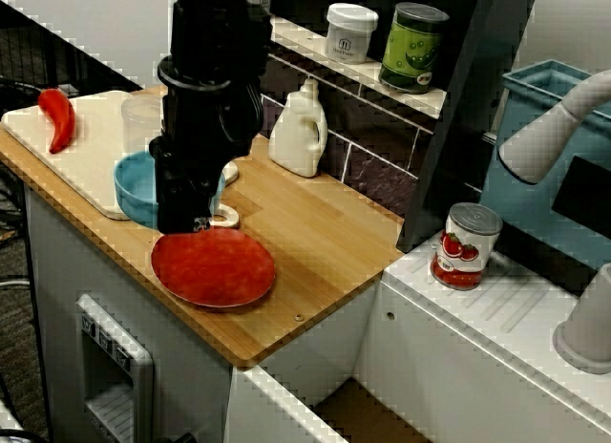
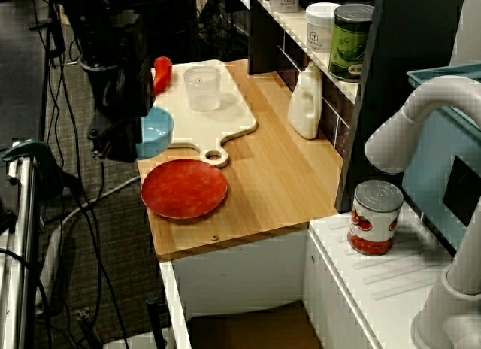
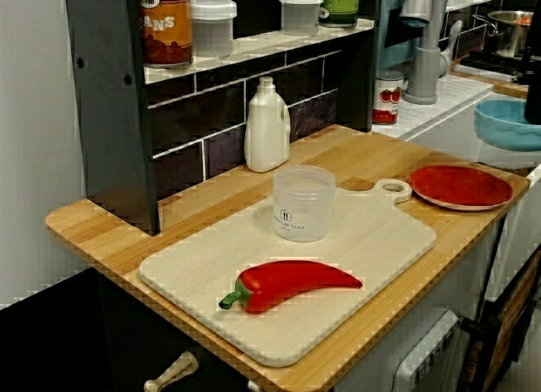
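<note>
My black gripper (image 1: 194, 217) hangs over the counter's front edge, shut on the rim of a blue bowl (image 1: 138, 187). In the view along the counter the bowl (image 3: 510, 126) floats in the air above and beyond the red plate (image 3: 461, 186), so it is held off the wood. The red plate (image 1: 213, 268) lies flat on the counter just below and right of the gripper. From the side view the gripper (image 2: 118, 144) and the bowl (image 2: 155, 131) sit at the counter's outer edge. The fingertips themselves are hidden by the arm.
A pale cutting board (image 3: 338, 265) carries a red pepper (image 3: 292, 284) and a clear plastic cup (image 3: 303, 202). A white bottle (image 1: 299, 128) stands by the tiled back wall. Jars line the shelf above. A tomato can (image 1: 466, 245) stands beside the sink.
</note>
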### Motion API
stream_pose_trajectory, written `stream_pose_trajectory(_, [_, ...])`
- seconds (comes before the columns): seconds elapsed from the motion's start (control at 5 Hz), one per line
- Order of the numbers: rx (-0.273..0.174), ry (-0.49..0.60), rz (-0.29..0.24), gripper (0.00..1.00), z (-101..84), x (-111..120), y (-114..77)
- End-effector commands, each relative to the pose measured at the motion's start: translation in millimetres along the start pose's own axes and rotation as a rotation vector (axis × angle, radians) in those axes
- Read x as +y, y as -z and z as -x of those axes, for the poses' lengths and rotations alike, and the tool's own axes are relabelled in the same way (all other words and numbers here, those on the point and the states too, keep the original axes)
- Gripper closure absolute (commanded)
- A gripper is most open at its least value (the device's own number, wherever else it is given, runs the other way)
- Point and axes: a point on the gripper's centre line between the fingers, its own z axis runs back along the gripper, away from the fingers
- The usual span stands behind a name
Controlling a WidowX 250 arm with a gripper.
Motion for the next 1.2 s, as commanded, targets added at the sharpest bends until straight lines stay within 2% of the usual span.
stream_pose_trajectory(0.0, [-0.068, 0.074, -0.047, 1.0, -10.6, -27, -0.9])
stream_pose_trajectory(0.2, [-0.079, 0.099, -0.063, 1.0, -18.9, -43, 4.5])
stream_pose_trajectory(0.4, [-0.09, 0.136, -0.05, 1.0, -28.9, -63, 2.8])
stream_pose_trajectory(0.8, [-0.136, 0.186, -0.036, 1.0, -42.2, -98, -11.4])
stream_pose_trajectory(1.0, [-0.139, 0.192, -0.035, 1.0, -48.7, -110, -5.4])
